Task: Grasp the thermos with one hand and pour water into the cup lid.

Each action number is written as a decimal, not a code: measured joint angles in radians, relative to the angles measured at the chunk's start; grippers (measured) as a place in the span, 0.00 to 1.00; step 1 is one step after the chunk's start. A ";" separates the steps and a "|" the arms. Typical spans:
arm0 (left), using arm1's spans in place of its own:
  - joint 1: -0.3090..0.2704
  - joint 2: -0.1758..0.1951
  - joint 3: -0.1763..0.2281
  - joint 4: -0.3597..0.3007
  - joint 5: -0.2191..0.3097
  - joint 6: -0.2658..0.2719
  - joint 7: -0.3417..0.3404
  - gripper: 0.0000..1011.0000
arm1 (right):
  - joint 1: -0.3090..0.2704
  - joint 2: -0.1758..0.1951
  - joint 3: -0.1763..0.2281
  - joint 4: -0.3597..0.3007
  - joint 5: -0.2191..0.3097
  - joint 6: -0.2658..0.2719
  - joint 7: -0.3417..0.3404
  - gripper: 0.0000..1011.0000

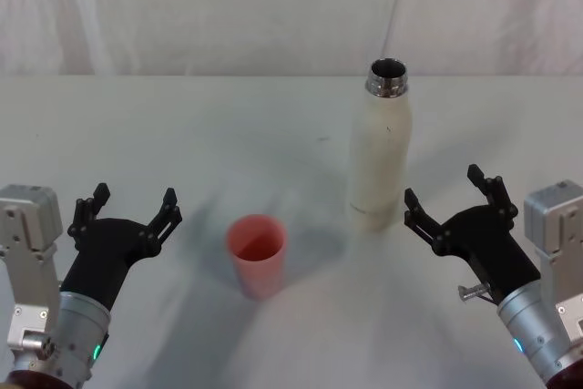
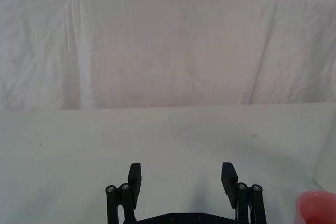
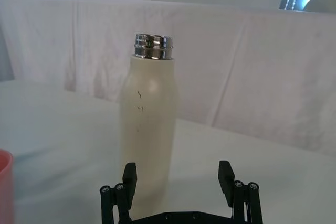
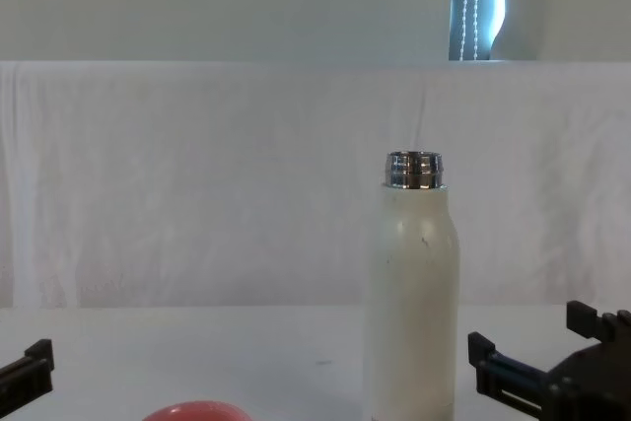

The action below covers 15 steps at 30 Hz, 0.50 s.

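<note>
Looks like the reach-in step: right claw (image 1: 451, 202) spread wide just beside the upright thermos (image 1: 381, 157), needs to close around its body before tipping toward the cup lid (image 1: 257, 254); left claw (image 1: 130, 211) idle, also spread.

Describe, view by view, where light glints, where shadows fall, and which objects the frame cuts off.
Head view: soft shadows pool beside the thermos and cup lid. Right wrist view: the steel neck glints. Chest view: the frame's bottom edge crops the cup lid.

A white table (image 1: 182, 125) spreads out in front, backed by a creased white cloth (image 4: 197, 184) hanging along its far edge.
</note>
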 joint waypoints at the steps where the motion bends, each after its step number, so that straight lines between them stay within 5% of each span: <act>1: 0.000 0.000 0.000 0.000 0.000 0.000 0.000 0.99 | -0.006 -0.003 0.002 0.000 -0.008 -0.005 -0.004 0.99; 15: 0.000 0.000 0.000 0.000 0.000 0.000 0.000 0.99 | -0.022 -0.041 0.024 0.043 -0.061 -0.045 -0.029 0.99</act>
